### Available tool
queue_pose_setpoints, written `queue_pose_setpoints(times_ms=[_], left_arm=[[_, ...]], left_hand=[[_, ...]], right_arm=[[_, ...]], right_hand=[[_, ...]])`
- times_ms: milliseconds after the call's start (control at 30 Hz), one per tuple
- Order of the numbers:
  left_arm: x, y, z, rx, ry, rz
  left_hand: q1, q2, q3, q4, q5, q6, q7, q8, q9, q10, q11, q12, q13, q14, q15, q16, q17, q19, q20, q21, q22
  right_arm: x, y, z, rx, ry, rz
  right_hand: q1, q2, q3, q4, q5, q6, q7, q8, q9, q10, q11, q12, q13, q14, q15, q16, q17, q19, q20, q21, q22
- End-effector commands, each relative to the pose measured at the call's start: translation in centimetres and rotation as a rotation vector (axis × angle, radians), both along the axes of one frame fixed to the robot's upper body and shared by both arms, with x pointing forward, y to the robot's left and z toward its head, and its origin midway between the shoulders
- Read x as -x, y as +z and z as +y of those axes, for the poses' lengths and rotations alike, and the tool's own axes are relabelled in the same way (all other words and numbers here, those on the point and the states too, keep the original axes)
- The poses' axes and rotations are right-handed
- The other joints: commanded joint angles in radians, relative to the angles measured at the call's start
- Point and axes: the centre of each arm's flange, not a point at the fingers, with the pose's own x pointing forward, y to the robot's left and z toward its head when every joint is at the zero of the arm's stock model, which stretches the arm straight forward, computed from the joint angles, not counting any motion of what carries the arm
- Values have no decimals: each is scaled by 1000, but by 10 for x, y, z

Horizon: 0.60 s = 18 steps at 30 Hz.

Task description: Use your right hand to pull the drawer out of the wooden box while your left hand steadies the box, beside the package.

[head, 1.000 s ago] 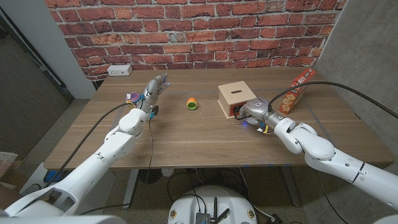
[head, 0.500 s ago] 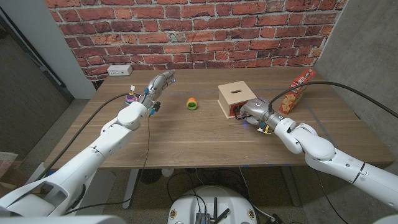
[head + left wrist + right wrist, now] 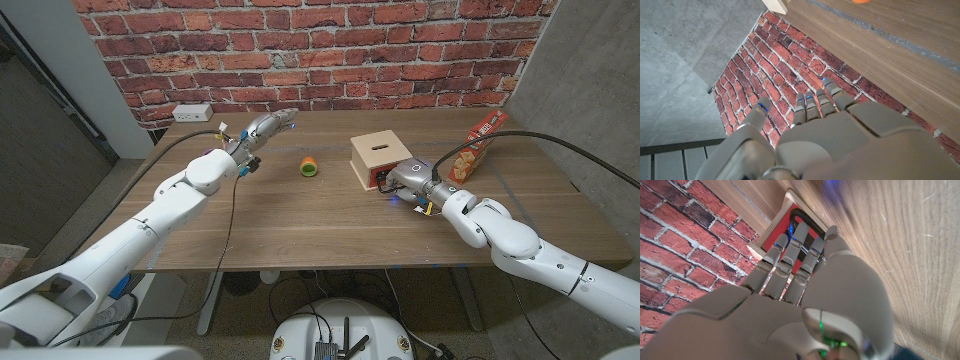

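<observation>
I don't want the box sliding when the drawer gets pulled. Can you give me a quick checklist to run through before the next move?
1. Right robot hand at the drawer front of the wooden box: ok.
2. Right fingers actually gripping the drawer: cannot tell.
3. Left robot hand steadying the box: not ok; it is in the air, well apart from it.
4. Path from the left hand to the box: not ok; a green and orange ring lies between them.
5. Package beside the box: ok.

wooden box [image 3: 378,156], red drawer [image 3: 790,232] shut
</observation>
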Motion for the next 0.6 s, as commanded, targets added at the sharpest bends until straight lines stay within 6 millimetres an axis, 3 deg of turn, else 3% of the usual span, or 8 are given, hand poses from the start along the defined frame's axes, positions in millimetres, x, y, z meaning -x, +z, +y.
queue_pose_setpoints(times_ms=[33,600], left_arm=[[5,16,-26,-233,-24,-75],[14,31,-68,-551,-35,-243]], left_hand=[[11,57,4,-7,-2,1,-11,1,3,3,-13,-3,3,-7,-23,0,1,-8,-71,-2,4],[2,57,2,-4,-3,1,-34,-1,3,-1,-33,-4,2,-20,-42,1,5,-27,-92,-5,4]], right_arm=[[1,-1,-1,-4,-6,1],[0,-3,-5,-22,-13,-1]], right_hand=[[-3,10,-4,2,0,6,-2,4,3,10,2,-4,5,9,-88,-9,3,-3,-129,-3,2],[-11,12,-5,3,0,2,-2,3,2,6,3,-6,4,6,-87,-24,10,-4,-129,-3,1]])
